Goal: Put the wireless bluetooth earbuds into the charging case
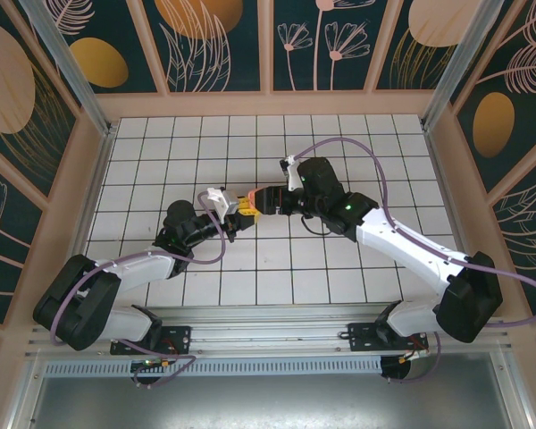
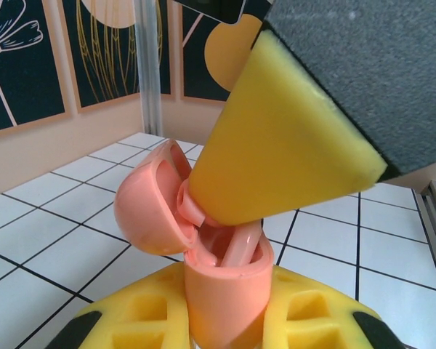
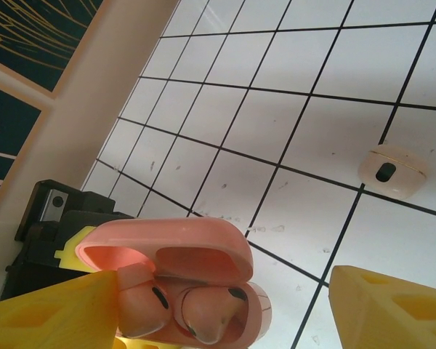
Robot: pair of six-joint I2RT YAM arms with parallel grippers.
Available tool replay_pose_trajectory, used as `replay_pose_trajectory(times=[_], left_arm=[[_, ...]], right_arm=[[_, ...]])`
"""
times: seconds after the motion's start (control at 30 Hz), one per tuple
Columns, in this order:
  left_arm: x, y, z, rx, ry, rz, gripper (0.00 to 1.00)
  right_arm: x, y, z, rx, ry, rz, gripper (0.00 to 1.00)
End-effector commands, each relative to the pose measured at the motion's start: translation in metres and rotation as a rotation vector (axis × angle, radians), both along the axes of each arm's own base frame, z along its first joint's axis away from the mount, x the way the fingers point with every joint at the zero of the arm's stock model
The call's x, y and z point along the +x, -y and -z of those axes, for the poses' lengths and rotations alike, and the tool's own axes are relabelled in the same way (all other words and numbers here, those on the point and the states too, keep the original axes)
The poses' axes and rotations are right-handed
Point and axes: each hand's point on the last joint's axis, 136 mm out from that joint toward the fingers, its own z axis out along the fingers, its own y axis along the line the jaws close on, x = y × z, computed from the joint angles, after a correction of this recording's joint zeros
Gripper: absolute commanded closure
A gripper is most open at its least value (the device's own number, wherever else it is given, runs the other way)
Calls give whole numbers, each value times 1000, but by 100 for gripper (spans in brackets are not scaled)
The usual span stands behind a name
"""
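A pink charging case (image 2: pixel 225 291) stands upright with my left gripper (image 2: pixel 229 320) shut on its body, yellow pads on both sides. Its lid (image 2: pixel 149 211) hangs open to the left. In the right wrist view two pinkish earbuds (image 3: pixel 138 302) (image 3: pixel 211 309) sit in the open case (image 3: pixel 174 243), and a bud's stem (image 2: pixel 236 251) slants out of its well. My right gripper (image 3: pixel 221 313) is open over the case, one yellow finger (image 2: pixel 276 160) resting on the left bud, the other well clear. In the top view both grippers (image 1: pixel 235 212) (image 1: pixel 266 200) meet mid-table.
A small pale beige rounded piece with a dark oval spot (image 3: pixel 392 173) lies on the white tiled floor beyond the case. A pink wall (image 3: pixel 94 116) runs along the left of the tiles. Both arms reach in from the near edge.
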Motion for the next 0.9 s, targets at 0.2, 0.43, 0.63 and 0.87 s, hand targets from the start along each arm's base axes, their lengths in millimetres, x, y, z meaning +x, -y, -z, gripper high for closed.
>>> replay_pose_trajectory(times=[0.2,0.43,0.63,0.87], left_arm=[[-3,1,-12,-21,61,16,100],[-1,1,-10,-20,55,14,100],[-2,1,-11,-22,59,12,100],[-1,1,-9,-18,56,10,100]], right_arm=[[4,-3,-32,69,67,-17,22],[2,-1,-45,92,100,-17,22],[1,2,-53,100,120,-12,22],[-6,18,-74,111,177,18,31]])
